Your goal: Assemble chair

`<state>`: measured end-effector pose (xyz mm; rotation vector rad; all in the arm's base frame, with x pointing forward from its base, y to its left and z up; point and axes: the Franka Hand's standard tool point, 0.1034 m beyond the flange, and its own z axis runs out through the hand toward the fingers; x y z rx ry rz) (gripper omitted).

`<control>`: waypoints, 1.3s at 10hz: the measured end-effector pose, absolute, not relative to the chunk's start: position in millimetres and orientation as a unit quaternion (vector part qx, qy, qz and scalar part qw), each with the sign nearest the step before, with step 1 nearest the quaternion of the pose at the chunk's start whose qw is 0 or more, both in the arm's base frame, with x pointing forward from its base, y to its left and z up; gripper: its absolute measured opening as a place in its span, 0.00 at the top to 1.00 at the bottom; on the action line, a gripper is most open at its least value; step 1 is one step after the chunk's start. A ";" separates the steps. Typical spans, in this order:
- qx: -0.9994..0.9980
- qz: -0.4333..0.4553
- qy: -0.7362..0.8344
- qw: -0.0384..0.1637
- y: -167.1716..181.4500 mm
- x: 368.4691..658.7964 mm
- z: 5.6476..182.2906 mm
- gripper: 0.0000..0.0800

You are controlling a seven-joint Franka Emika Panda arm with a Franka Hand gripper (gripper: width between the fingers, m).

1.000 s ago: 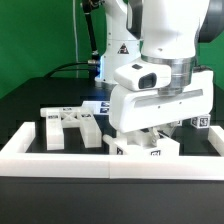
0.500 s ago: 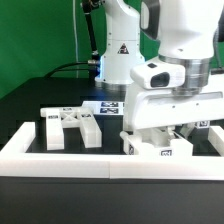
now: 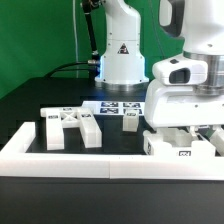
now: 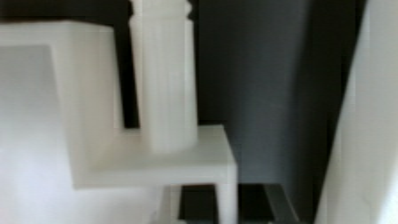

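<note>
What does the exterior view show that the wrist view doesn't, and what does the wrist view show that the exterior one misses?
Only the exterior view: the robot arm, the X-braced frame, a small loose part apart from it, the marker board, and the long white rail in front.
Only the wrist view: a blurred close-up of a slim white post standing against a stepped white block.
Both: matte white chair parts on the dark table. The close-up pieces are those under the arm.
</note>
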<state>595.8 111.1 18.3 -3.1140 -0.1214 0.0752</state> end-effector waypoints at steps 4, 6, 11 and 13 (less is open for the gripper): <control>-0.999 0.046 -0.022 0.014 125.2 601.0 13.4 0.96; -0.999 0.048 -0.023 0.014 125.1 599.9 13.0 0.96; -0.999 0.043 -0.032 0.005 98.4 600.7 25.5 0.27; -0.997 0.038 -0.060 0.008 90.3 595.6 43.9 0.20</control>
